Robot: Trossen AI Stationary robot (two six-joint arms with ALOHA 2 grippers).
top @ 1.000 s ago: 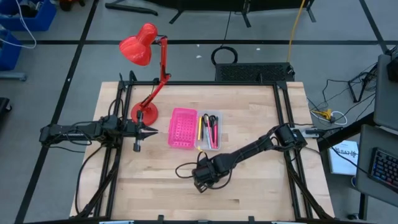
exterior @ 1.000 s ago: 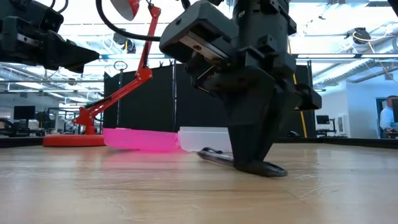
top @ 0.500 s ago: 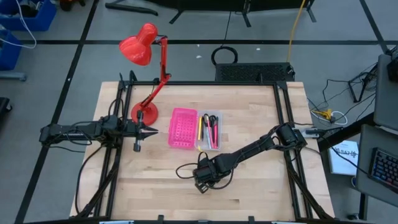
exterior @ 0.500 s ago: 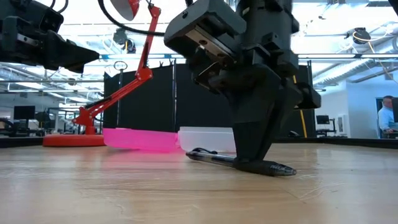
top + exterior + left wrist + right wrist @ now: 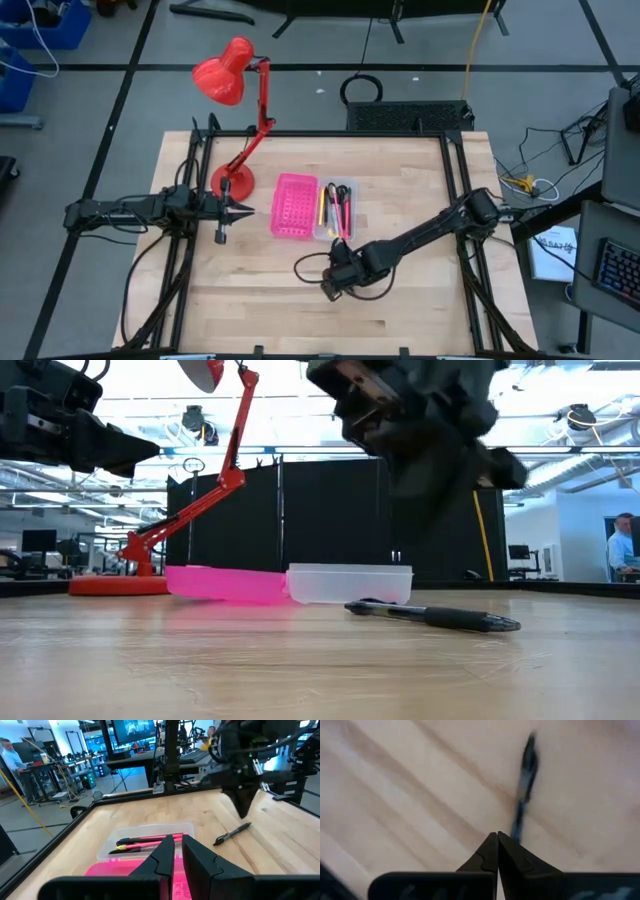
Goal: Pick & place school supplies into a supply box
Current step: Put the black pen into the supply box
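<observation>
A black pen point(image 5: 430, 617) lies flat on the table, near the near edge and in front of the clear supply box point(image 5: 349, 582). The left wrist view shows the pen point(image 5: 232, 834) too. My right gripper point(image 5: 497, 836) is shut and hangs just above it point(image 5: 524, 785) without touching; it point(image 5: 243, 810) is also seen from the left wrist. The supply box point(image 5: 335, 211) holds pink, yellow and black pens and small black-handled scissors point(image 5: 340, 192). My left gripper point(image 5: 244, 210) waits slightly open, raised, left of the pink tray point(image 5: 292, 205).
A red desk lamp point(image 5: 236, 120) stands with its base point(image 5: 232, 183) on the table's far left part, behind my left gripper. The pink perforated tray sits against the supply box's left side. Bare wood lies to the right of the box and along the near edge.
My right gripper, which stood with shut fingertips down on the black pen, has risen clear of it and shifted a little toward the table's right. The pen slid and turned on the table under the fingers and now lies free.
</observation>
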